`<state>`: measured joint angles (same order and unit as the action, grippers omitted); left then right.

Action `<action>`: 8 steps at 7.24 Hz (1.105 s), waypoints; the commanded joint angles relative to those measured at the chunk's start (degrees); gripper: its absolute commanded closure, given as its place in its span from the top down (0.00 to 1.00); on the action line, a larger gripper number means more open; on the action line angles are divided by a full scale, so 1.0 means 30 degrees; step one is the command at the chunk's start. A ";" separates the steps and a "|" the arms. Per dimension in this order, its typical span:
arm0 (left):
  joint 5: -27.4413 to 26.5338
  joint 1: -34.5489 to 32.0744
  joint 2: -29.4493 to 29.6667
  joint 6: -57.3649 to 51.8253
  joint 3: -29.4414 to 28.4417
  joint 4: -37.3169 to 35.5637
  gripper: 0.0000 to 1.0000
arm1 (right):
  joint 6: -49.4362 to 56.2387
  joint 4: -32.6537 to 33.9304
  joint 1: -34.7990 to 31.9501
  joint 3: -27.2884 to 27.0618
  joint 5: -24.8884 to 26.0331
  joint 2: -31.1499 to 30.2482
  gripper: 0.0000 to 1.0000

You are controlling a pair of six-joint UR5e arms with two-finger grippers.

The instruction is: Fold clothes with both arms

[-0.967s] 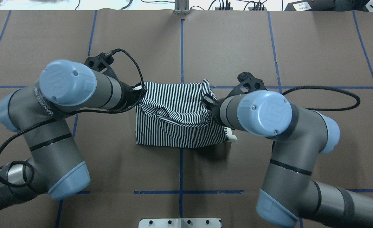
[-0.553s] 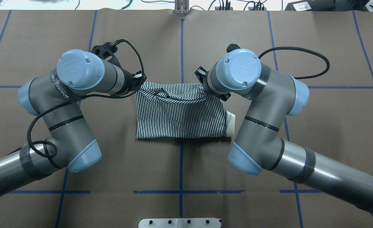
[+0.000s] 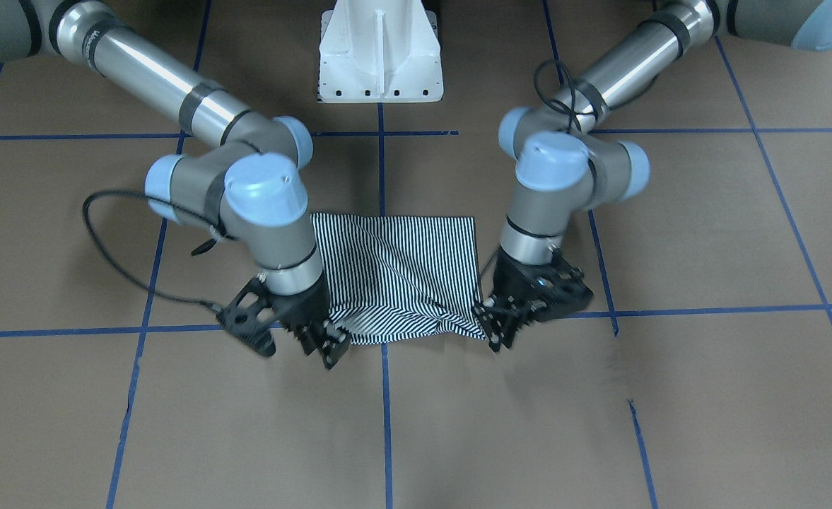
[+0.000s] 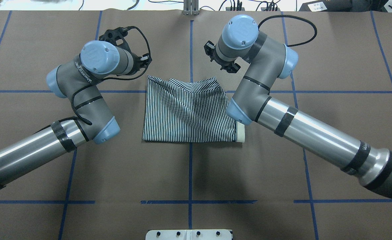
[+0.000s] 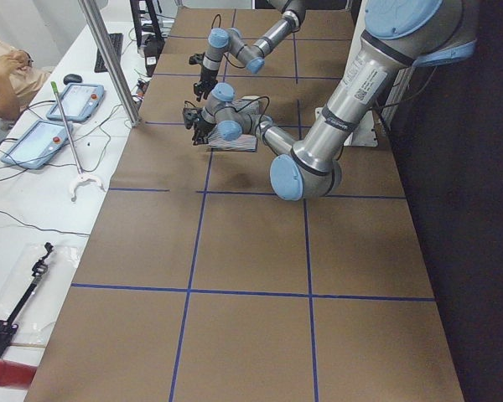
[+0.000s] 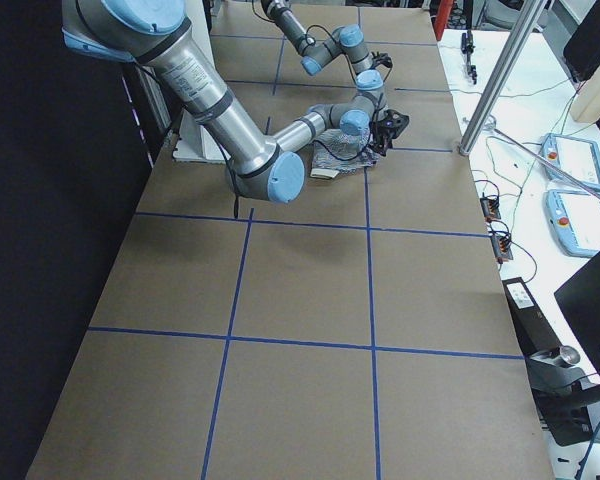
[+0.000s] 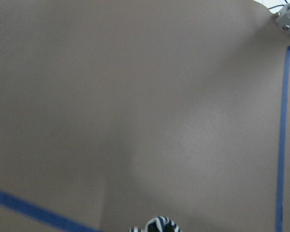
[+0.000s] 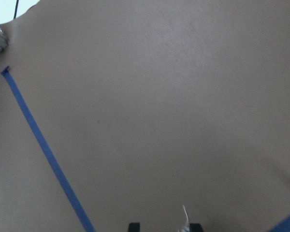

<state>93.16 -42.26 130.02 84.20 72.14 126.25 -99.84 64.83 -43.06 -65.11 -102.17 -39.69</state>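
- Shirt (image 4: pixel 189 110): raised edge carried away from the pedestal (image 3: pixel 380 49); now lies folded flat before it.
- Right gripper (image 3: pixel 324 343) gapes, empty; left gripper (image 3: pixel 495 332) has let go of the far corner and is opening.

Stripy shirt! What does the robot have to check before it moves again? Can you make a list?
1. Shirt lying smooth: not ok, its far edge is rumpled.
2. Collar tucked in: not ok, it pokes out at one near corner.
3. Right gripper free of cloth: ok, fingertips apart, no stripes between.
4. Left gripper free of cloth: ok, though stripes show at its wrist view's edge.
5. Left arm and right arm apart: ok.
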 commanded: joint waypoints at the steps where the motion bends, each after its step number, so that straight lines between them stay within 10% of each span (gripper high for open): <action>1: 0.0058 -0.0739 -0.0037 -0.0791 -0.0467 0.0982 1.00 | 0.1284 -0.0281 -0.1169 0.0379 -0.1415 -0.0096 1.00; 4: 0.1423 -0.1704 -0.4970 -0.7277 0.2286 0.3983 1.00 | 0.6979 -0.0398 -0.3827 -0.1849 -0.3988 -0.3986 1.00; 8: 1.0175 -0.9820 -0.9554 -1.7124 0.4695 0.4180 1.00 | 1.8239 0.1317 -1.1783 -0.3170 -0.9758 -0.7861 1.00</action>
<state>115.02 -61.27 105.21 47.18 85.44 139.53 -59.04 65.38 -69.37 -73.63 -125.92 -60.34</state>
